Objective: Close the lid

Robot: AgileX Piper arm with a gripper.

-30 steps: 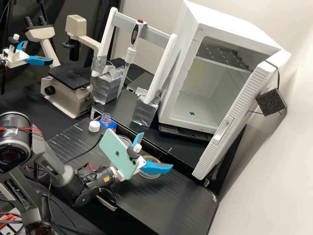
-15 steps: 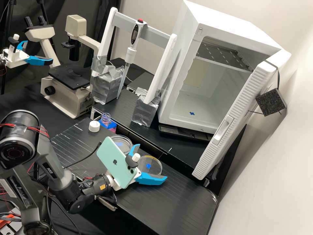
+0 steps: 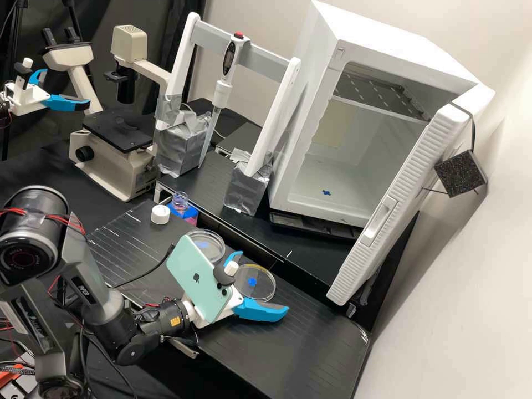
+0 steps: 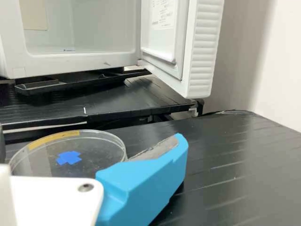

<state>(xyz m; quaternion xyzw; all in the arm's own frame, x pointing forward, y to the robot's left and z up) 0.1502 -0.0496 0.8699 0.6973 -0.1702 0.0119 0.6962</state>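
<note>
I hold the jaws (image 3: 265,281) wide near the yellow-edged dish (image 3: 258,282), lower centre of the frame. Another dish (image 3: 209,246) (blue-marked too) sits up-left.

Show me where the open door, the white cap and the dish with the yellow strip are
Open door (image 3: 413,174), high view: on its ribbed face.
White cap (image 3: 160,211), high view: on its top.
Dish with the yellow strip (image 4: 101,151), wrist view: on its clear surface.
</note>
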